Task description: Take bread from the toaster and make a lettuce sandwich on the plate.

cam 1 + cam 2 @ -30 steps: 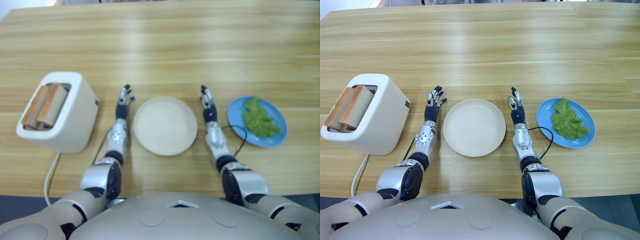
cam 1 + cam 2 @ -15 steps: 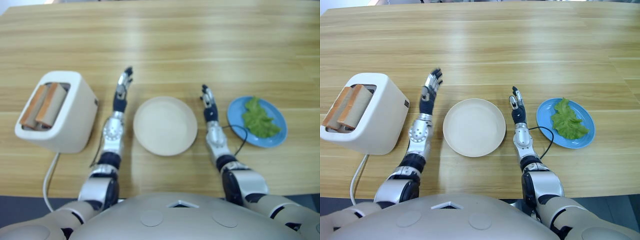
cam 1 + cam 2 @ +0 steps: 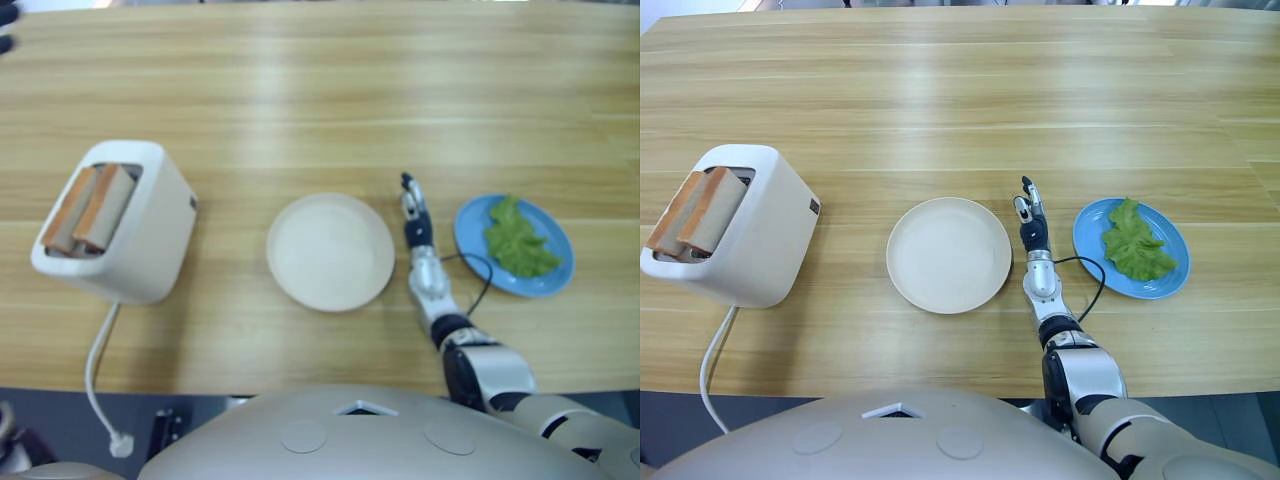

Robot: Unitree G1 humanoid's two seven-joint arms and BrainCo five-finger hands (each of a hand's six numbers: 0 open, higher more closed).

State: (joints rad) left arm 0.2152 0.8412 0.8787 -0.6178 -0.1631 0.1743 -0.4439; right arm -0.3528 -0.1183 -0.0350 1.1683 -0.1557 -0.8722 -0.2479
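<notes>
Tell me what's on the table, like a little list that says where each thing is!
toaster: white, on the left
bread slices: two, standing in the toaster's slots
plate: beige, in the middle, nothing on it
lettuce: on the blue plate, on the right
right hand: held just above the table between the two plates, fingers straight, holding nothing
sandwich: not started yet

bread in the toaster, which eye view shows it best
The left eye view: both bread slices stand in the toaster well inside the frame, seen from above. The right eye view shows the same two slices in the slots, only nearer the picture's left edge.
</notes>
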